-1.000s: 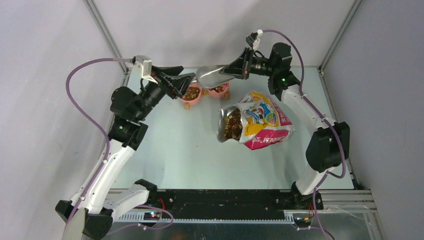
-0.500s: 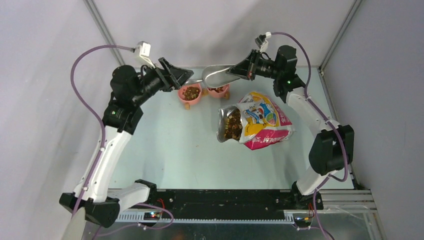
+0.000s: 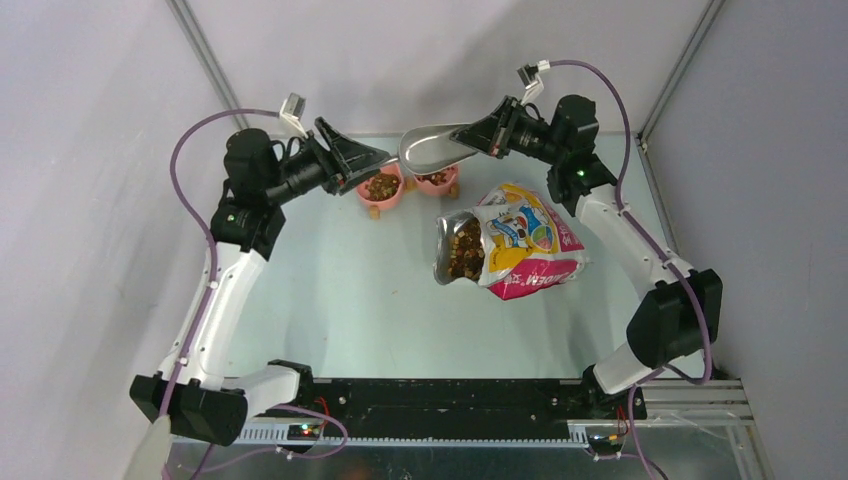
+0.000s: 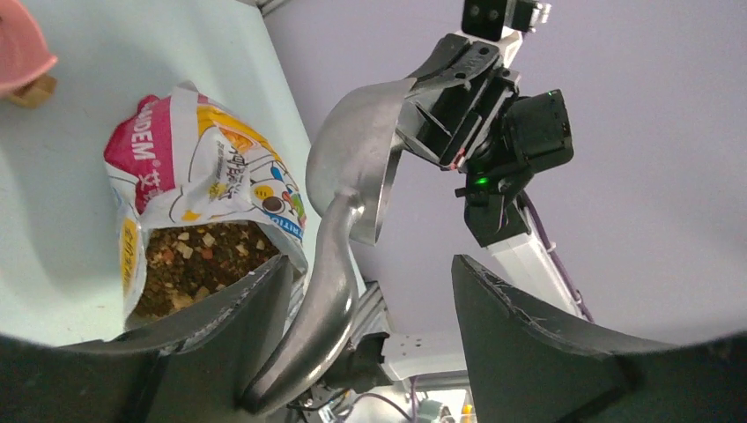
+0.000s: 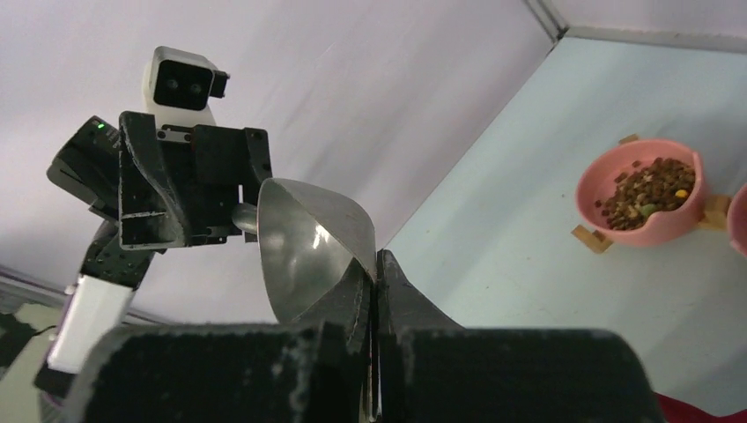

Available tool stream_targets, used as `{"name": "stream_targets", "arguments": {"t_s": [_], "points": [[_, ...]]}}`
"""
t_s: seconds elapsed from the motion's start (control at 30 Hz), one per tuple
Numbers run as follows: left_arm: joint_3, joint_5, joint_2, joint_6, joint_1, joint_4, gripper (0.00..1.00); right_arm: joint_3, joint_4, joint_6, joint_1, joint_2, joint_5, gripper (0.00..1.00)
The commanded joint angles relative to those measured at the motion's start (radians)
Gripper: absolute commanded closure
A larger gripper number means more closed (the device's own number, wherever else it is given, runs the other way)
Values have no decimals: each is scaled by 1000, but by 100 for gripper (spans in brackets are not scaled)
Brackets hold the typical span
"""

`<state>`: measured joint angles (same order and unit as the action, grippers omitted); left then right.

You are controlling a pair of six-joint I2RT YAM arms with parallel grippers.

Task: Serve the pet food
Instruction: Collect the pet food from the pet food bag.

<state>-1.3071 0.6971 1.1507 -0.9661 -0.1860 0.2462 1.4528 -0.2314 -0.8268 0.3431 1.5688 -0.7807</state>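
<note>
Right gripper: fingers pinched narrow on the rim of the metal scoop. The scoop is held in the air past the far end of the cat-food bag. Its inside shows bare metal in the right wrist view.

Left gripper: fingers spread wide, with the scoop handle running between them, close to one finger. Contact cannot be told.

Pet food: a loose heap in the bag's open mouth, on the table, well below and nearer than both sets of fingers. More kibble fills a pink bowl just beyond the bag mouth, below the left fingertips. A second pink bowl beside it sits under the scoop.
</note>
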Motion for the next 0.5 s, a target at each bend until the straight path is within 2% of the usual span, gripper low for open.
{"name": "stream_targets", "arguments": {"t_s": [0.0, 0.13, 0.37, 0.47], "points": [[24, 66, -26, -106, 17, -51, 30, 3, 48, 147, 45, -75, 174, 100], [55, 31, -40, -95, 20, -60, 36, 6, 66, 128, 49, -79, 181, 100], [124, -1, -68, -89, 20, -210, 50, 23, 196, 91, 48, -60, 151, 100], [135, -9, -76, -87, 20, -239, 50, 23, 219, 72, 56, -55, 146, 100]]}}
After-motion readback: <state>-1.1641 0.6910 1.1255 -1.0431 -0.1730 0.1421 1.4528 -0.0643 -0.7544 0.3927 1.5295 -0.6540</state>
